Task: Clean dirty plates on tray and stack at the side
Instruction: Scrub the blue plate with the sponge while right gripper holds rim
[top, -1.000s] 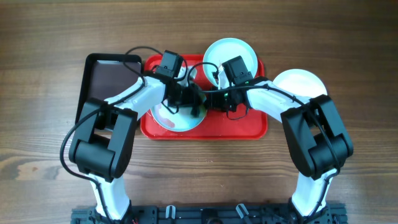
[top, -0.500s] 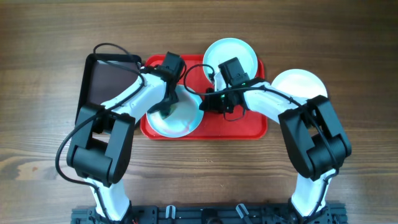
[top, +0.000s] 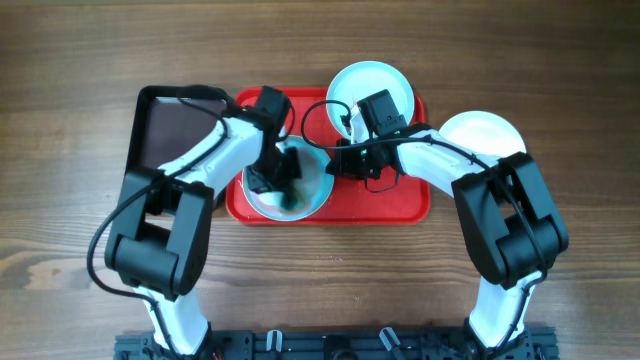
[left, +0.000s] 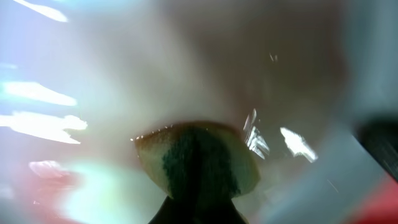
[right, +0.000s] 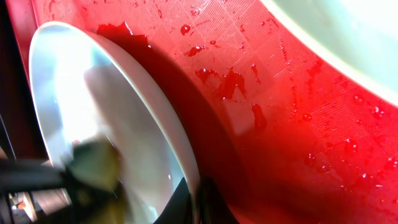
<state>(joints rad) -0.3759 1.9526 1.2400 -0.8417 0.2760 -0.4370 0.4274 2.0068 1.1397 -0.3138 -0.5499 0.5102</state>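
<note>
1. The tray (top: 385, 200) is red and sits mid-bench. Its floor is spotted with red drops and smears in the right wrist view (right: 280, 124).
2. The near plate (top: 315, 182) is pale turquoise, glossy and on the tray's left half. It is tilted, with one rim lifted off the tray floor (right: 68, 93).
3. The right end effector (top: 335, 160) is clenched on that plate's right rim, one finger on each side of the edge (right: 196, 205).
4. The left end effector (top: 272, 178) is clamped on a green-yellow sponge (left: 196, 158), which is pressed into the plate's bowl. The left wrist view is blurred with glare.
5. The far plate (top: 390, 78) is turquoise and overlaps the tray's far edge.
6. The white plate (top: 485, 130) is on the bench, right of the tray.
7. The black tray (top: 170, 125) lies just left of the red one.
</note>
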